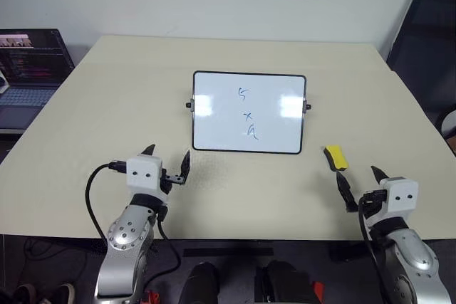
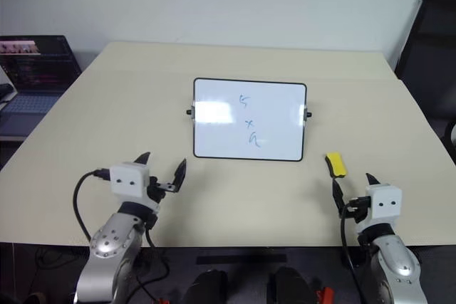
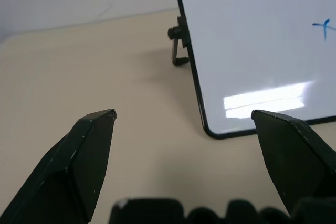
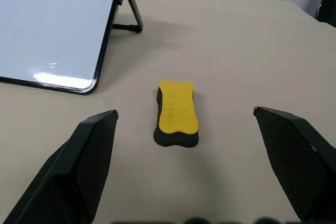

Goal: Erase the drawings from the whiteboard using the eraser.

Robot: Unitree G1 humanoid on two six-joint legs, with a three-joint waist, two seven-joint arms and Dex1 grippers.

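Item: my right claw point(image 4: 184, 116), jaws apart, empty, facing eraser point(image 4: 177, 113) at frame centre; risk: off-centre closing may skid it across worktop point(image 4: 252, 51).

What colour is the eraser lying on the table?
The eraser is bright yellow on top with a dark underside, clearest in the right wrist view.
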